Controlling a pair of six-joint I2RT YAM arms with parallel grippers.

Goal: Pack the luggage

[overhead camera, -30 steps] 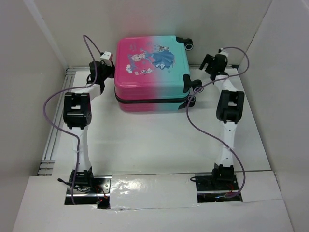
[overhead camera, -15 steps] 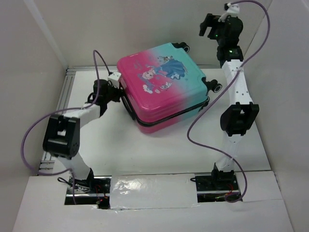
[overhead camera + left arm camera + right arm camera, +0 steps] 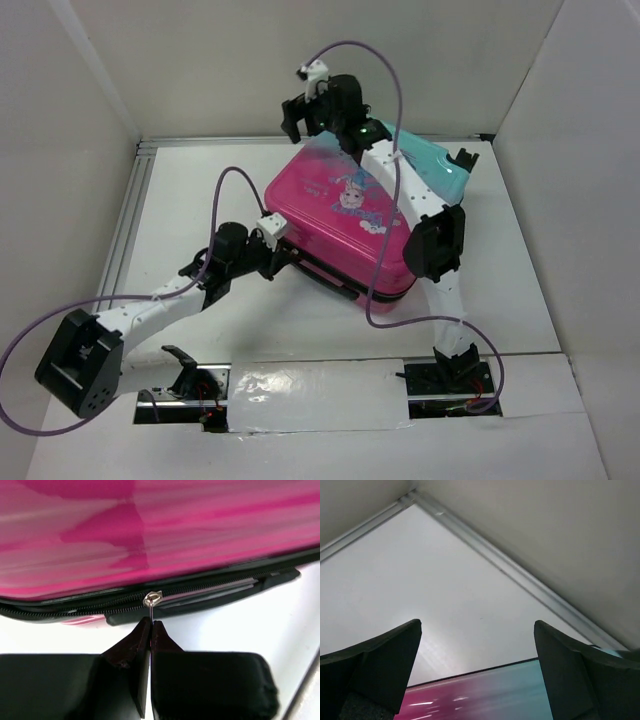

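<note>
The left gripper pinches the luggage zipper pull, best drawn steadily along the track; the right gripper gapes empty.

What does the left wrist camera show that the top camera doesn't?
Only the left wrist view shows the small metal zipper pull pinched in the shut left gripper, with the zipper running along the seam. Only the top view shows both arms, the open right gripper above the far edge of the suitcase, and its teal end and cartoon print. Both show the pink shell on the white table.
</note>
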